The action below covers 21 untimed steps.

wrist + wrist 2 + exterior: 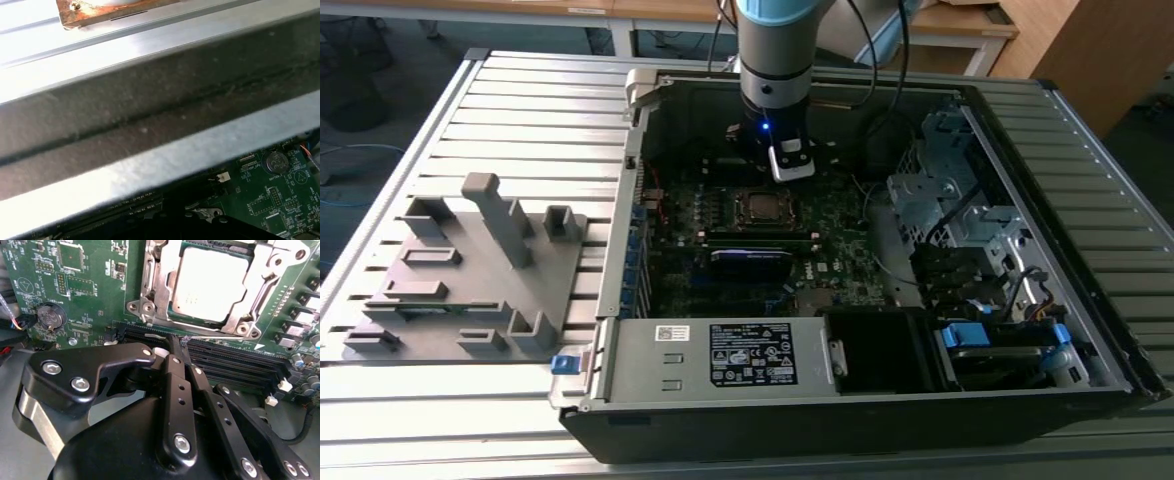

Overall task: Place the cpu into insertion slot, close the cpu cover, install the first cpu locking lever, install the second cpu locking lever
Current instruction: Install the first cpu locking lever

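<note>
The cpu [210, 285] lies flat in the insertion slot [142, 307], its dull silver top showing. The cpu cover [254, 297] is down over it, framing the chip's raised centre. In the exterior view the cpu [759, 205] sits mid-motherboard, and my gripper [787, 172] hangs just behind it, inside the open computer case. My gripper [176, 342] is shut. Its black fingertips meet at the socket's edge, right by a thin silver locking lever [155, 334] that runs along that edge. I cannot tell whether the tips pinch the lever or only touch it.
Black memory slots [235, 365] run beside the socket, under the fingers. A coin battery [49, 316] sits on the board. A case wall [150, 125] stands close by. A drive cage [961, 200], power supply [720, 355] and grey fixture [467, 270] surround the work area.
</note>
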Motion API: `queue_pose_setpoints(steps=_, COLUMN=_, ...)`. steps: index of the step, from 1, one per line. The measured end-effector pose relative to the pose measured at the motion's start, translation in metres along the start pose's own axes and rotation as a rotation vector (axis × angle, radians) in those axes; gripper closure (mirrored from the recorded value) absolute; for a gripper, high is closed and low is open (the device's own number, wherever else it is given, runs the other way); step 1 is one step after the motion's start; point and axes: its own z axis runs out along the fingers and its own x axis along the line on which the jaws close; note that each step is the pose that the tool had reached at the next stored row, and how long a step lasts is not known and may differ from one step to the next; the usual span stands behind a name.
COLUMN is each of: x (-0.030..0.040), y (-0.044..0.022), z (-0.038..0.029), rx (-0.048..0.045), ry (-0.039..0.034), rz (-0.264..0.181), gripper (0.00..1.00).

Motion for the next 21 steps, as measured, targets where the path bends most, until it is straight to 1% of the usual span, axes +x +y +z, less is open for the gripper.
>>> queue_pose_setpoints(steps=4, x=0.0015, y=0.002, z=0.0005, rx=0.0125, ry=-0.0071, rz=0.003, gripper=0.9)
queue_pose_setpoints(steps=9, x=0.0016, y=0.0022, z=0.0007, rx=0.0268, ry=-0.0127, rz=0.002, gripper=0.9)
queue_pose_setpoints(steps=13, x=0.0017, y=0.0024, z=0.0011, rx=0.0338, ry=-0.0153, rz=0.001, gripper=0.9)
queue_pose_setpoints(steps=19, x=0.0019, y=0.0029, z=0.0015, rx=0.0401, ry=-0.0176, rz=0.0, gripper=0.9)
queue_pose_setpoints(steps=21, x=0.0019, y=0.0029, z=0.0017, rx=0.0438, ry=-0.0191, rz=0.0, gripper=0.9)
